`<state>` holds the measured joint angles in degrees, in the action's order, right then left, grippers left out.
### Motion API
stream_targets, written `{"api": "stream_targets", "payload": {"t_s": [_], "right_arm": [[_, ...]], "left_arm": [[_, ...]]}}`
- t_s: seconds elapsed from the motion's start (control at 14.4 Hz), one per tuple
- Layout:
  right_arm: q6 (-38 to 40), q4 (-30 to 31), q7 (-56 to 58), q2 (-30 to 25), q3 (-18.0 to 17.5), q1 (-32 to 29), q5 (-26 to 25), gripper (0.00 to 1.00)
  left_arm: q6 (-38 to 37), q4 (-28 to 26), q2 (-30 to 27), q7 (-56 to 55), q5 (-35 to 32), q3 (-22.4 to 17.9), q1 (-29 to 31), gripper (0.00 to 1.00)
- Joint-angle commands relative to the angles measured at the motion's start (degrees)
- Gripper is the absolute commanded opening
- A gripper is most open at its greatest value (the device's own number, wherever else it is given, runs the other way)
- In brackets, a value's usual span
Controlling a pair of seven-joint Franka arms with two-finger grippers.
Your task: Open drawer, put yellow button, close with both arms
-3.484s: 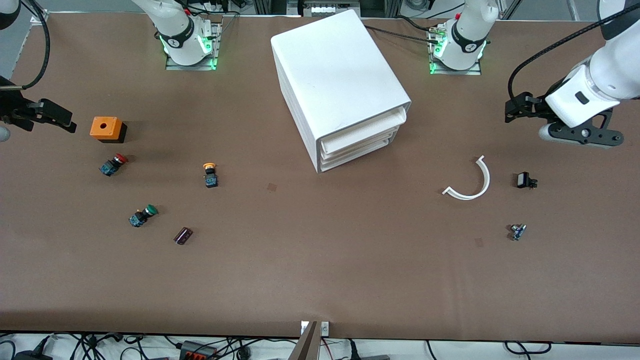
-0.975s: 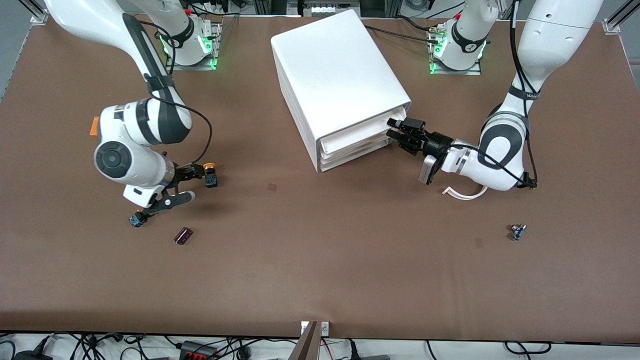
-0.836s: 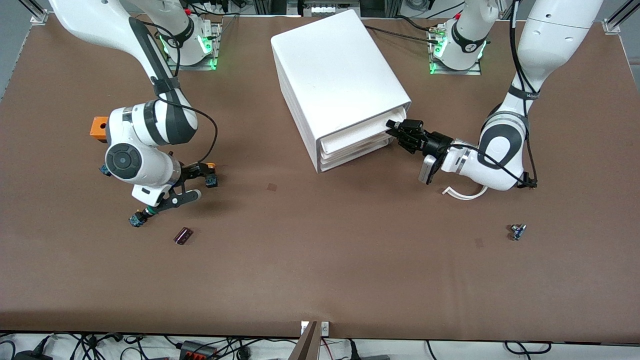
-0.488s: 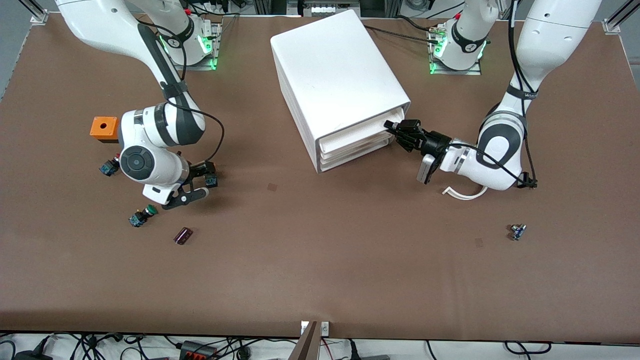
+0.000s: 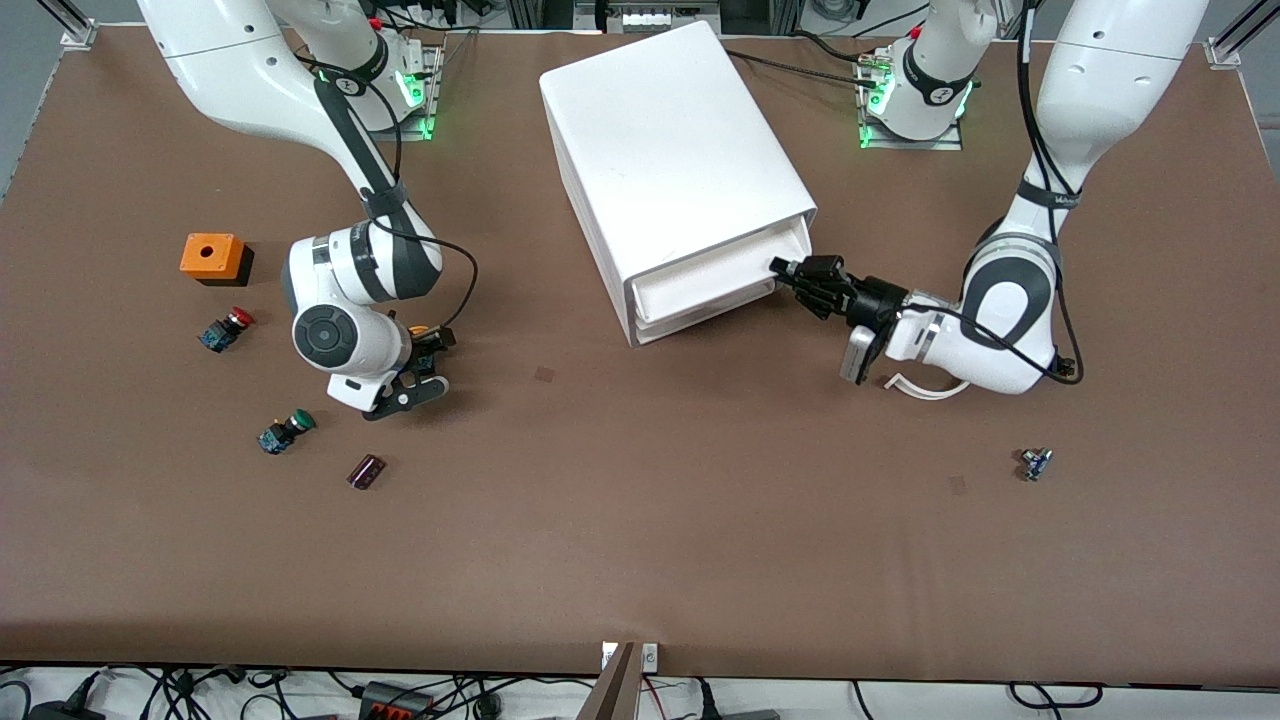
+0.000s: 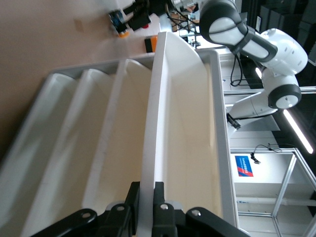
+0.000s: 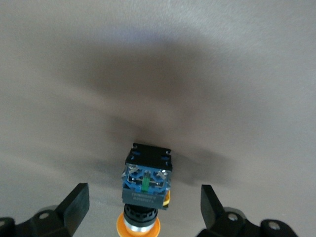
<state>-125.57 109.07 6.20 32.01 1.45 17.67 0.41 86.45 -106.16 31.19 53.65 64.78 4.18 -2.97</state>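
Since a second ago the left gripper (image 5: pixel 790 272) is clamping onto the drawer (image 5: pixel 712 268) lip and easing it out, while the right gripper (image 5: pixel 425 362), fingers wide, is dropping around the yellow button (image 7: pixel 144 190) at the cabinet's (image 5: pixel 670 150) 9 o'clock, so pickup, drop-in and closing are all still waiting.
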Motion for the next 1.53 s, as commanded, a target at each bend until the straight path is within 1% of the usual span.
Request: {"api": "stream_targets", "payload": {"t_s": [0.0,0.14,0.28,0.42,0.49,0.63,0.7,0.77,0.84,0.98,1.11,1.18,1.25,1.39,1.46], "right_arm": [[-1.0,2.0,-0.8,-1.1,0.3,0.5,1.0,1.00],[-0.5,2.3,-0.8,-1.1,0.3,0.3,1.0,0.99],[-0.5,2.6,-0.8,-1.2,0.3,0.3,1.0,0.91],[-0.5,2.6,-0.8,-1.0,0.3,0.3,1.0,0.81],[-0.5,2.6,-0.8,-0.9,0.3,0.3,1.0,0.70],[-0.5,2.5,-0.8,-0.8,0.3,0.3,1.0,0.33],[-0.5,2.5,-0.8,-0.9,0.3,0.3,1.0,0.22],[-0.5,2.3,-0.8,-1.1,0.3,0.3,1.0,0.14],[-0.4,2.0,-0.8,-1.6,0.3,0.3,1.0,0.09],[-0.1,1.2,-0.8,-4.0,0.4,0.4,1.0,0.09],[2.2,-2.0,-1.4,-6.9,0.4,0.3,1.0,0.09],[5.3,-5.5,-4.5,-7.5,0.5,0.3,1.1,0.09],[10.6,-10.1,-8.9,-7.5,0.5,0.0,1.1,0.08],[19.8,-18.4,-13.7,-7.0,0.5,0.3,1.2,0.06],[22.9,-21.7,-16.4,-7.0,0.4,0.4,3.1,0.05]], "left_arm": [[0.1,9.9,5.5,-3.8,-3.0,-0.6,1.3,0.01],[0.2,13.4,7.1,-5.2,-4.7,-1.2,1.7,0.01],[0.2,17.7,8.5,-6.4,-7.0,-2.5,1.9,0.01],[0.5,22.8,11.1,-7.9,-10.0,-3.3,2.1,0.01],[0.6,24.2,11.7,-8.6,-10.1,-3.7,2.0,0.01],[0.5,24.3,12.0,-9.0,-10.0,-4.1,2.0,0.02],[0.5,24.3,11.9,-9.1,-9.9,-4.1,2.0,0.15],[0.4,24.2,11.9,-8.7,-9.6,-4.1,2.1,0.63],[0.0,23.9,11.7,-8.7,-9.2,-4.1,2.8,1.00],[-0.2,24.1,11.2,-10.4,-9.5,-4.0,3.8,1.00],[-3.2,24.2,9.0,-18.3,-10.5,-4.1,3.8,1.00],[-3.7,24.4,7.3,-23.5,-12.7,-4.0,3.8,1.00],[-3.7,24.5,5.3,-28.8,-16.1,-3.8,3.6,1.00],[-3.5,25.2,2.8,-36.8,-23.0,-3.1,2.9,1.00],[-3.6,28.2,2.3,-39.3,-28.3,-3.0,2.2,1.00]]}}
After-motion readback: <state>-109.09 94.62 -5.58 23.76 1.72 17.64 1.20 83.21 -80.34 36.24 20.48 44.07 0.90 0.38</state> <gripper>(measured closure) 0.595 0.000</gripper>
